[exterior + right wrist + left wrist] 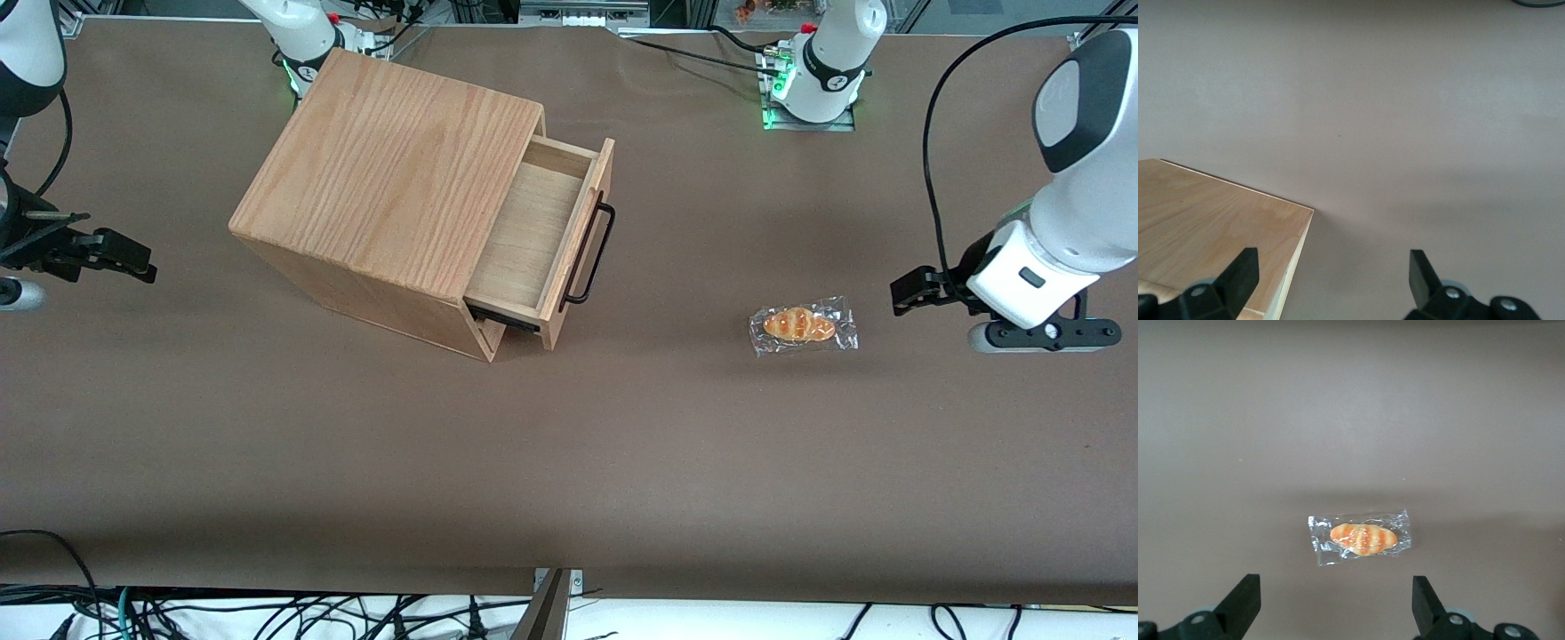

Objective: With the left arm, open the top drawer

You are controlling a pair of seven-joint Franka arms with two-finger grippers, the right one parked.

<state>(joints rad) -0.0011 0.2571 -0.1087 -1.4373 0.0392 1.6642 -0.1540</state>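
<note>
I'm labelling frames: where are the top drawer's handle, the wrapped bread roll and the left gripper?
Top drawer handle (590,252): front view, middle of the black bar.
Wrapped bread roll (1363,539): left wrist view, the roll itself.
Left gripper (1335,603): left wrist view, midway between open fingers.

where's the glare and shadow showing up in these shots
Front view: even light, a soft shadow under the open top drawer, green glow at the arm bases. Left wrist view: the wrapped bread roll shows wrapper glints and a faint shadow; the open gripper hangs above the table.

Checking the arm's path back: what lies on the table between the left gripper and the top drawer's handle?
In the front view, a wrapped bread roll lies between the open gripper and the top drawer; otherwise bare brown table.
</note>
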